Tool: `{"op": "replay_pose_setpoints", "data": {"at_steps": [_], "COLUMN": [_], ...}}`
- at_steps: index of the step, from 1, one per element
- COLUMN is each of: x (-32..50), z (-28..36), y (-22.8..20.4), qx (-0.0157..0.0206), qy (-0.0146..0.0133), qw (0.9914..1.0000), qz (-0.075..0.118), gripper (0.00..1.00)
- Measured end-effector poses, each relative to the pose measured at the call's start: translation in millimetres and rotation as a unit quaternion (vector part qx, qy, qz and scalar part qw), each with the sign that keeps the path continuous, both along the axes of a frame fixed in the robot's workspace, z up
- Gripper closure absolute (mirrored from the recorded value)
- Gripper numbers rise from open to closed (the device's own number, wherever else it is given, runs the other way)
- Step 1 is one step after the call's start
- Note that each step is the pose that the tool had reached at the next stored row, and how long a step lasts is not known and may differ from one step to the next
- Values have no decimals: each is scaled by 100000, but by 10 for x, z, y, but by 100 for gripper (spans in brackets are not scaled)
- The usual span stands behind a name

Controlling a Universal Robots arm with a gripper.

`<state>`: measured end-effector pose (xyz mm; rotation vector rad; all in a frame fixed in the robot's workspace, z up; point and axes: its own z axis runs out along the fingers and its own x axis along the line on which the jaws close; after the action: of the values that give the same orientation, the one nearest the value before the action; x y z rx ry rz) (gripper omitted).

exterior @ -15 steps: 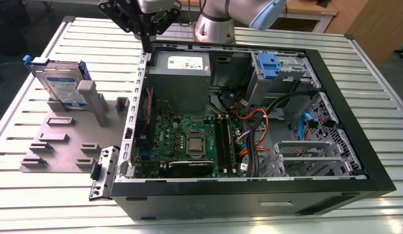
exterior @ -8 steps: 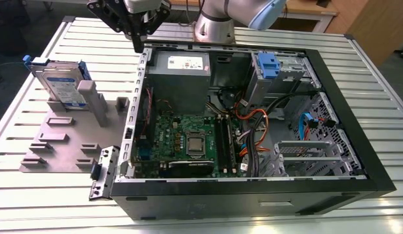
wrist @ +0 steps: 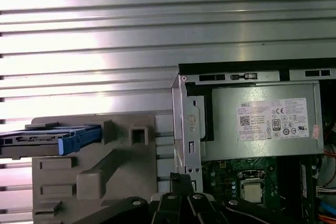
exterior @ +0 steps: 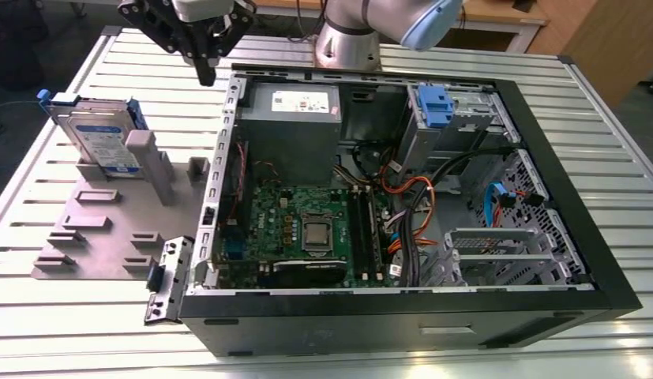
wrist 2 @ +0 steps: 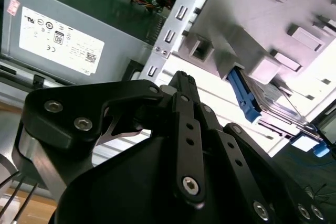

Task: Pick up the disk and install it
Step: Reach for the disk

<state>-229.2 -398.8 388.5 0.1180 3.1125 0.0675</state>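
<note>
While the gripper [exterior: 207,71] hangs above the slatted table [exterior: 610,126] toward its far edge, the fingers [wrist 2: 181,85] are pressed together with nothing between them. The disk [exterior: 98,136] stands on edge in the grey holder [exterior: 105,233] at the exterior view's left, apart from the gripper. At the exterior view's right lies the open computer case [exterior: 389,316]; its power supply [exterior: 289,118] occupies the far left corner, near the gripper.

disk [exterior: 98,136]: silver-grey, white-and-blue label, blue rails | holder plate [exterior: 105,237]: dull mauve-grey | bench [exterior: 52,316]: silver, ribbed stripes | case [exterior: 410,316]: black | board [exterior: 305,221]: green | power-supply box [exterior: 294,118]: grey, white sticker | mounted drive carrier [exterior: 435,106]: blue | cables [exterior: 407,186]: orange, black | tool [exterior: 207,76]: black
</note>
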Motion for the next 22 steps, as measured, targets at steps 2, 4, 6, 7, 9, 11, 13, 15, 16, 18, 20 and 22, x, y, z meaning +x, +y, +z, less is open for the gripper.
{"op": "replay_pose_setpoints", "data": {"at_steps": [2,4,6,7,9,11,13,15,16,18,20,22], "x": [-47,-93,-139,-161,-205,-248,-290,-335,-357,-401,-455,-509], "z": [-5,-10,-16,-19,-26,-33,-41,-50,-55,-67,-79,-89], "y": [1,2,3,4,5,7,8,9,10,10,11,13], "qx": [3,2,4,4,3,1,1,1,2,4,3,3], "qy": [-4,-1,-2,-3,-3,-2,-2,1,-2,-4,-2,-1], "qw": [100000,100000,100000,100000,100000,100000,100000,100000,100000,100000,100000,100000], "qz": [4,4,-1,-1,3,2,6,0,-2,-1,4,8], "gripper": [89,89,89,89,89,89,89,89,89,89,89,89]}}
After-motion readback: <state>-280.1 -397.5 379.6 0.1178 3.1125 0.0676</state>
